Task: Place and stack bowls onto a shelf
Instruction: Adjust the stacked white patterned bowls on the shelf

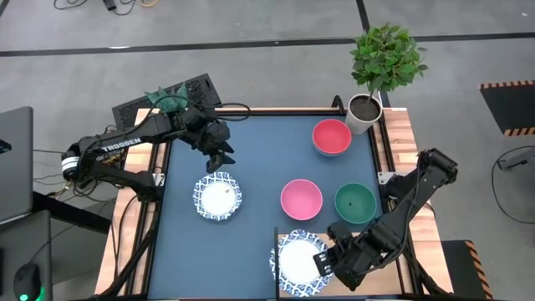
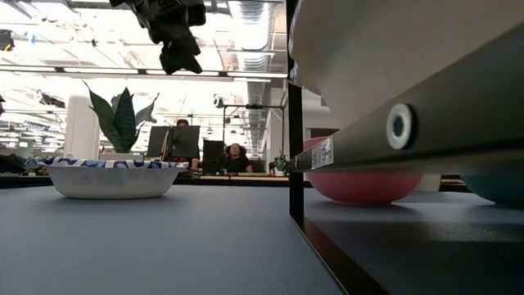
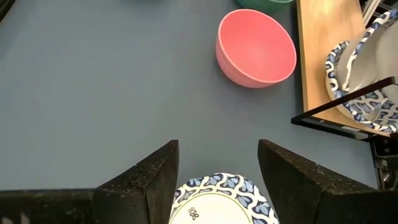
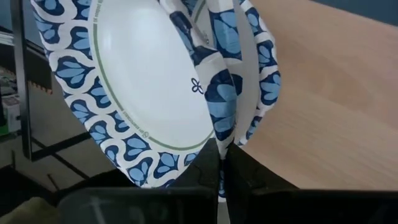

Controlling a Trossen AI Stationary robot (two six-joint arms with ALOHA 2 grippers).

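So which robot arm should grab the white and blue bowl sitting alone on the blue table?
Probably the left. The left gripper hovers open right by that bowl, while the right gripper is busy pinching a patterned bowl at the shelf.

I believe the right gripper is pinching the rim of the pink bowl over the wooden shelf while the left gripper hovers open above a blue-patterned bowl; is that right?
Not quite: the right gripper pinches the rim of a blue-patterned bowl, not the pink bowl, which sits untouched on the table. The right wrist view shows this, over the wooden shelf. The left gripper does hover open above another blue-patterned bowl.
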